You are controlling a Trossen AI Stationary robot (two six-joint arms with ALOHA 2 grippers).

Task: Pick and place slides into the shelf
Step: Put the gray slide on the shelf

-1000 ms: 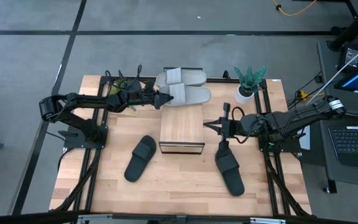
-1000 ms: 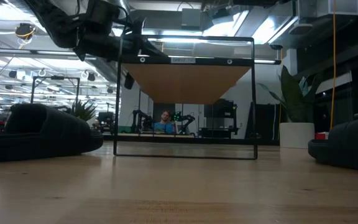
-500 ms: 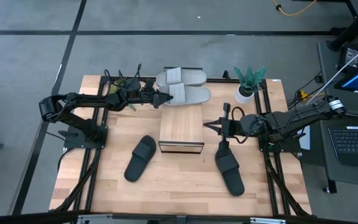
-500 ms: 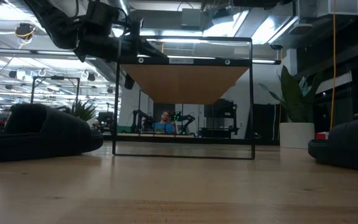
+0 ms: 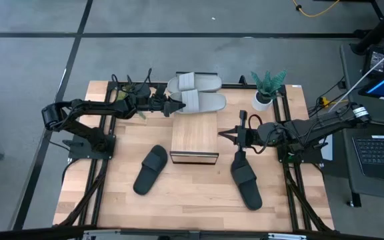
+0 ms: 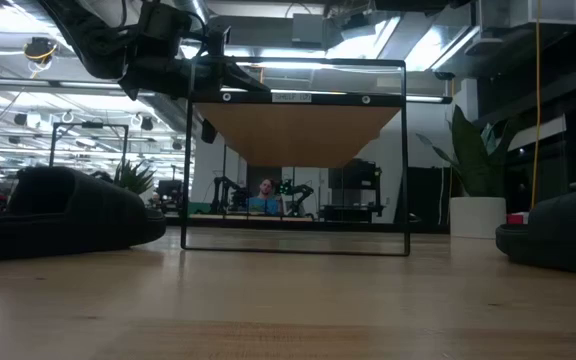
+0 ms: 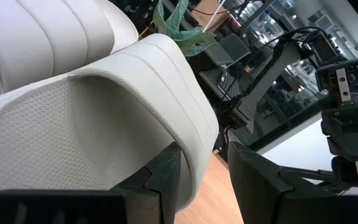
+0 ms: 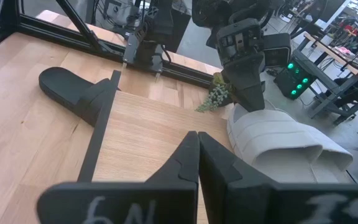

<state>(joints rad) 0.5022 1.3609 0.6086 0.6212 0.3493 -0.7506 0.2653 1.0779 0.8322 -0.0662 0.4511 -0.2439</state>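
The shelf (image 5: 195, 137) stands in the middle of the table, its long side running near to far. Two light grey slides lie side by side on its far end, one farther (image 5: 193, 83) and one nearer (image 5: 202, 102). My left gripper (image 5: 176, 107) is open at the nearer grey slide's strap, reaching in from the table's left. One black slide (image 5: 151, 169) lies on the table left of the shelf, the other (image 5: 245, 180) right of it. My right gripper (image 5: 223, 135) is shut and empty, just off the shelf's right side. My left gripper has one finger (image 7: 160, 180) inside the hollow under the nearer grey slide's strap, against the strap's inner side (image 7: 188, 158). The other finger (image 7: 260, 180) stands outside the strap with a gap between them. The fingers lie level, from the table's left. The slide rests on the shelf's far end.
A potted plant (image 5: 265, 90) stands at the table's far right, and a small green plant (image 5: 131, 90) at the far left beside my left arm. In the right wrist view the shelf top (image 8: 148, 137) shows bare wood on its near part.
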